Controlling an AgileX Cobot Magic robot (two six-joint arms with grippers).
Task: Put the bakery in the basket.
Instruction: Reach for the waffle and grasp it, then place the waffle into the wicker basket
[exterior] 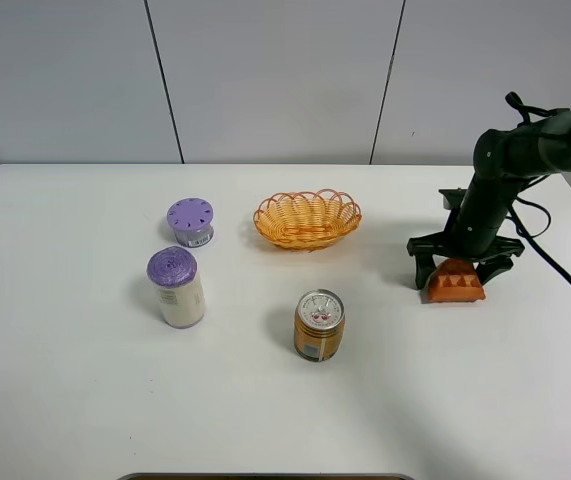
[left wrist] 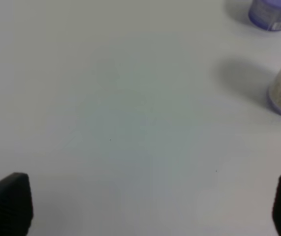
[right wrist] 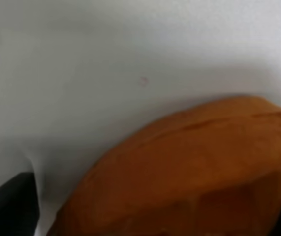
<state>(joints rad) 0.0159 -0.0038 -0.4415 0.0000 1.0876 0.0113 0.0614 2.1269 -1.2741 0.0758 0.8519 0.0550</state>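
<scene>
From the high camera, the right gripper (exterior: pixel 460 268) stands low over the bakery (exterior: pixel 455 285), jaws spread wide to either side of it and holding nothing yet. The bakery lies on the table (exterior: pixel 85 400) directly beneath and between them. The basket (exterior: pixel 305 238) is well apart from this gripper, with the can (exterior: pixel 319 325) also off on that side.

The left wrist view shows the left gripper (left wrist: pixel 147 204) wide open and empty over bare table, nothing between its fingertips.

In the right wrist view the bakery (right wrist: pixel 189 172) fills the space under the gripper, with one dark finger (right wrist: pixel 10 206) clear of its edge by a strip of table.

The likely trouble is the wedge shape: jaws closing on slanted sides may squirt it out or tip it, and a shallow hold could drop it short of the basket.

The bakery is orange-brown, smooth and rounded on the near side, with square dimples on its face.
</scene>
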